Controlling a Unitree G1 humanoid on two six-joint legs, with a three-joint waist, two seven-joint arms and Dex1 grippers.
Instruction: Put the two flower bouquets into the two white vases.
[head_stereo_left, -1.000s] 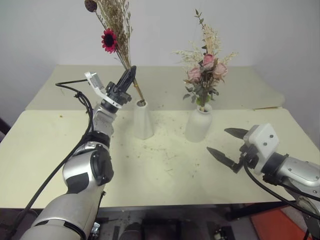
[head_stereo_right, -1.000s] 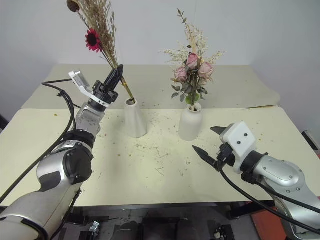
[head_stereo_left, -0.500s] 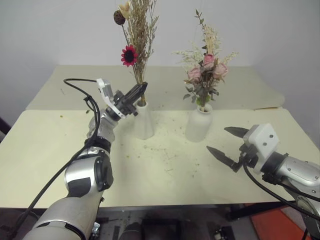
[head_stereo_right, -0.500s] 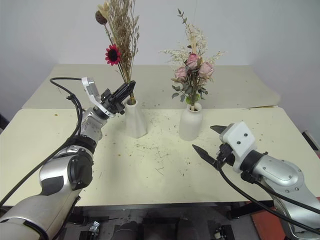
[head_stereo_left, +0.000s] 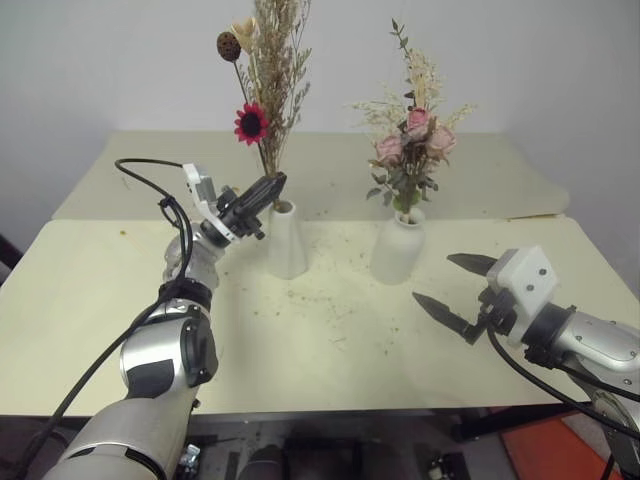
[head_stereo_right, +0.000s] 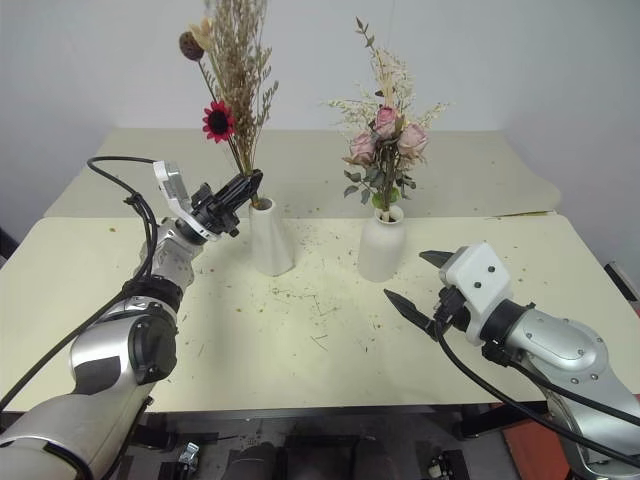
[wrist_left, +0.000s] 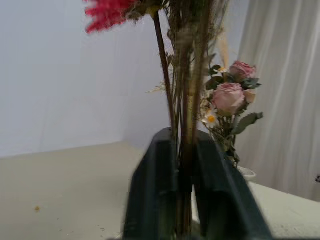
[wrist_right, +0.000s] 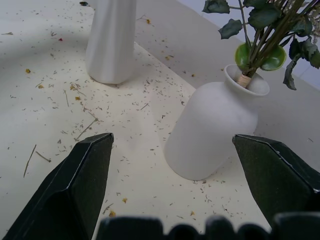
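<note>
You have the tall vase (head_stereo_left: 286, 240) on the table (head_stereo_left: 90, 300), the daisy bunch (head_stereo_left: 262, 90) standing in it. Right of that vase stands the shorter vase (head_stereo_left: 397, 247), the rose bunch (head_stereo_left: 410, 140) in it. Left gripper (head_stereo_left: 266, 188) sits at that tall vase's mouth; right gripper (head_stereo_left: 455, 287) lies right of and before the shorter vase.

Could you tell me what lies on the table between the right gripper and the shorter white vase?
Only bare tabletop strewn with dried flower bits lies between the right gripper and the shorter white vase, as the right wrist view shows.

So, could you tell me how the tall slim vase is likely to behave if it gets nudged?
The tall vase looks apt to tip: it is slim, and the daisy bouquet rises high above its mouth. Its wider base probably helps a little. The left gripper is at the stems near the rim, so a sideways pull there could lever it over.
</note>
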